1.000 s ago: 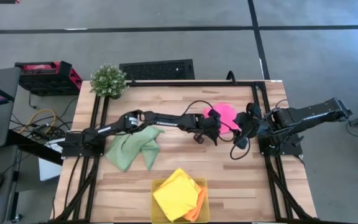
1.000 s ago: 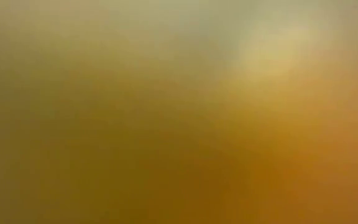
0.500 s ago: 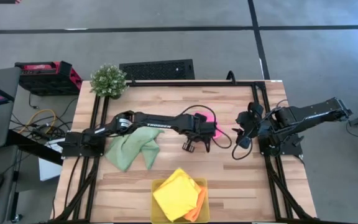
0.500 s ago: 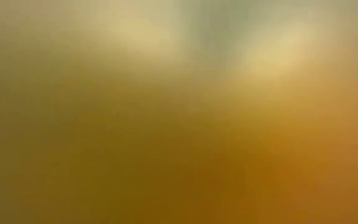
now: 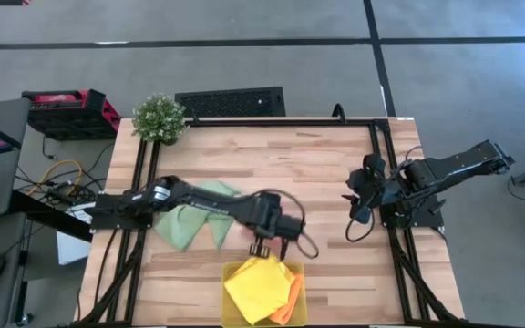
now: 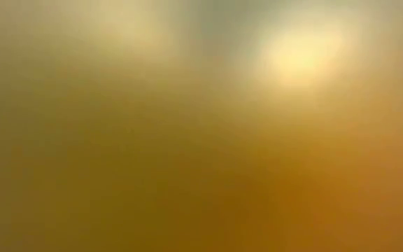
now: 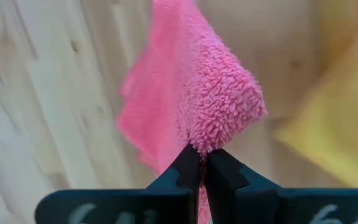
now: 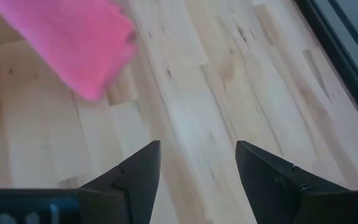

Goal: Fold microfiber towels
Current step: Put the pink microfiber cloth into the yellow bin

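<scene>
Yellow tray [image 5: 229, 273]: translucent, at the near edge of the wooden surface [image 5: 326, 164], centre. Holds the bright yellow towel [image 5: 255, 287] on top and the orange towel [image 5: 290, 299], whose edge shows at its right side.

Left gripper [image 5: 261, 246]: just above the tray's far rim, arm stretched across from the left side of the surface. Jaws clenched on the hot pink towel [image 7: 194, 106]; in the left wrist view the folded cloth is pinched at one end between the two dark fingertips [image 7: 188, 165] and extends away from them, off the wood, with yellow showing beside it. From overhead the pink towel is hidden under the gripper.

Pale green towel [image 5: 194, 219]: crumpled on the surface left of centre, partly under the left arm, well apart from the tray.

Right gripper [image 5: 358, 187]: at the right side of the surface, near the frame rail. Jaws released, holding nothing; the right wrist view shows bare wood between the fingers [image 8: 135, 174] and the pink towel farther off.

Potted plant [image 5: 159, 117]: far left corner of the surface.

Low view: a yellow-orange blur, nothing distinguishable.
</scene>
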You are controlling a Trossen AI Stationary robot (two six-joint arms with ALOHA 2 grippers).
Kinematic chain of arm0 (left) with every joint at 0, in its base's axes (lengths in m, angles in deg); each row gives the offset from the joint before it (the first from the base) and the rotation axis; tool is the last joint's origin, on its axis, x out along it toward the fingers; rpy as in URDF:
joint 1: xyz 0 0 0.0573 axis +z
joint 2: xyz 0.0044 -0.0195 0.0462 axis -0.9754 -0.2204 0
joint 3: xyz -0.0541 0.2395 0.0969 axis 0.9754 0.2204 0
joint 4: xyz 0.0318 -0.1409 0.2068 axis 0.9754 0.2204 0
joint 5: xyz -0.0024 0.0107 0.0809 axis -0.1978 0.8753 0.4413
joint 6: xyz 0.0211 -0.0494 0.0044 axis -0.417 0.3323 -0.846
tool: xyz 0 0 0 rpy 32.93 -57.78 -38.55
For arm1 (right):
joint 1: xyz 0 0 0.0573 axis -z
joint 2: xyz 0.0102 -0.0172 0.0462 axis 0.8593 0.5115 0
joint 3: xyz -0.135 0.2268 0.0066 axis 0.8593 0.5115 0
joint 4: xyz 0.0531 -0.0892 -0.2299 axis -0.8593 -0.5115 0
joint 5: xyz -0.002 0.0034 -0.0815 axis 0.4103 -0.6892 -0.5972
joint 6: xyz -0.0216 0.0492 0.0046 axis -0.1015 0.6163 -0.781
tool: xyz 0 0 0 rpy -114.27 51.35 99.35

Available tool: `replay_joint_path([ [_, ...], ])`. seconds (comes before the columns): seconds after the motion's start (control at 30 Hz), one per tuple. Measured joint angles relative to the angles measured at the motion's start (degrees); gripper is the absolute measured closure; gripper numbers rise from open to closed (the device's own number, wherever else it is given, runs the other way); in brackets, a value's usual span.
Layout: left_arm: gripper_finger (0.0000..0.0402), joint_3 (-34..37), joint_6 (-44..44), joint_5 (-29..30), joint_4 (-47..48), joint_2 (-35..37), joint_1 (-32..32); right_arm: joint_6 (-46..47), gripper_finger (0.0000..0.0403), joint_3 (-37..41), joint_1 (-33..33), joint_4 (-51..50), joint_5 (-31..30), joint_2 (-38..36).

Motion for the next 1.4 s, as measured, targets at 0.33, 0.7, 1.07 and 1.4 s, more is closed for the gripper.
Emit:
replay_joint_path([
  [0.33, 0.0401, -0.02, 21.48, 2.49, 0.51, 4.67, -12.19, 0.41, 0.017, 0.0, -1.28, 0.9, -0.15, 0.02],
  [0.7, 0.0401, -0.09, 32.43, 6.42, -8.79, 4.63, -21.53, 0.44, 0.017, 0.0, -1.25, 0.96, -0.06, 0.04],
  [1.07, 0.0401, 4.44, 35.56, 6.01, -19.17, 4.37, -25.33, -0.02, 0.017, 0.0, -1.25, 1.01, 11.25, 0.04],
  [1.4, 0.0401, 11.12, 40.05, 2.57, -25.76, 4.29, -25.98, -6.09, 0.017, 0.0, -1.25, 6.67, 28.89, 0.04],
])
